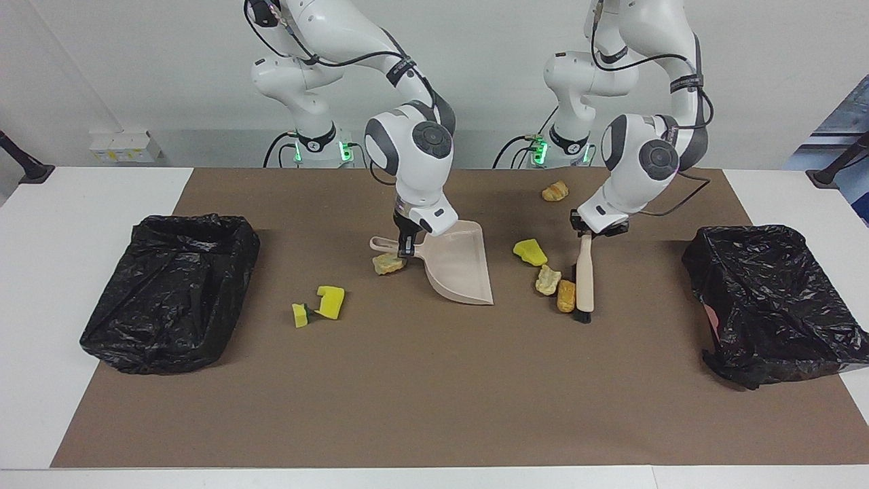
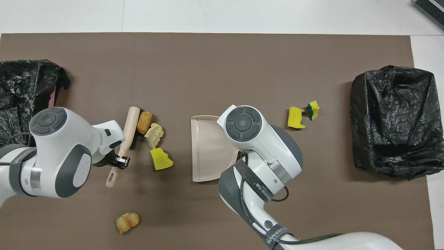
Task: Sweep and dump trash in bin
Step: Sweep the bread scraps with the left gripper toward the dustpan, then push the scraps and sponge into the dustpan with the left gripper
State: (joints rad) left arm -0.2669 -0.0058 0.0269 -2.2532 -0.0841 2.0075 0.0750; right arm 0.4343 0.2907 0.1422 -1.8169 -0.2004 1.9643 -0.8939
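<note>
– What's the setting?
– A white bench (image 1: pixel 41 285) under a brown mat (image 1: pixel 434 394), with a plain white wall (image 1: pixel 136 68) past the robots. The strap (image 2: pixel 258 187) on the right arm has white lettering I can't make out.

– And the containers?
– I'm reading the clock from overhead, with twelve pointing away from the robots. The dustpan (image 1: pixel 461 268) is mid-mat. There's a black-lined bin (image 1: pixel 170 292) at its three o'clock and a second bin (image 1: pixel 774 305) at nine. Only crumpled liner shows in either, apart from a bit of pink at the edge of the second. The pan is bare.

– The hands?
– The right hand (image 1: pixel 406 244) is clamped on the pan's handle. The left hand (image 1: pixel 585 234) is closed round the brush (image 1: pixel 584 278).

– The trash?
– Seven scraps, all on the mat. Three scraps (image 1: pixel 547 280) sit at the pan's nine o'clock, just beside the brush. A bun-like lump (image 1: pixel 555 191) is at seven. Two yellow sponge pieces (image 1: pixel 330 301) are at two. A tan lump (image 1: pixel 388 264) lies under the handle, at about three.
</note>
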